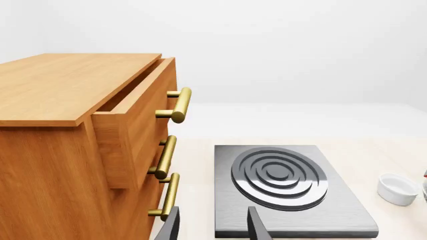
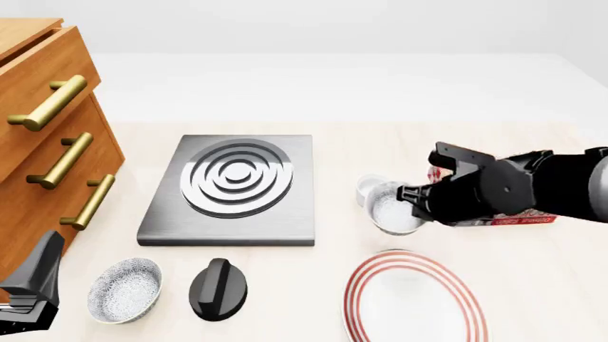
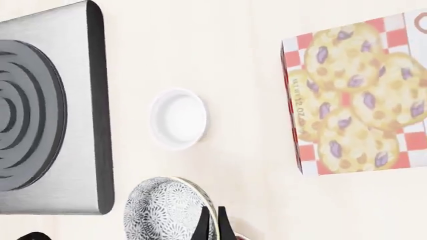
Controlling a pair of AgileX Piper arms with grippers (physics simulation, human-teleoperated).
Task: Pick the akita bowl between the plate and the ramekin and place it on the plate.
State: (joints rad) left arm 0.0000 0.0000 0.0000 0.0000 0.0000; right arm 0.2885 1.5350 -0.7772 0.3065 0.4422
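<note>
The speckled akita bowl [image 2: 392, 211] hangs above the table, lifted and tilted, with my right gripper [image 2: 416, 201] shut on its rim. In the right wrist view the two fingers [image 3: 204, 225] pinch the rim of the akita bowl [image 3: 163, 210]. The small white ramekin [image 2: 367, 187] stands just behind it, partly covered; it also shows as the ramekin [image 3: 178, 118] and the ramekin [image 1: 398, 188]. The red-ringed plate [image 2: 413, 303] lies nearer, below the held bowl. My left gripper [image 1: 213, 230] is open and holds nothing, low at the front left [image 2: 33, 285].
A twin speckled bowl [image 2: 125, 288] and a black knob-like object [image 2: 218, 288] sit at the front left. A grey burner slab [image 2: 233, 187] lies mid-table. A wooden drawer cabinet [image 2: 48, 142] stands at the left, top drawer ajar. A cookie box [image 3: 360, 95] lies under my right arm.
</note>
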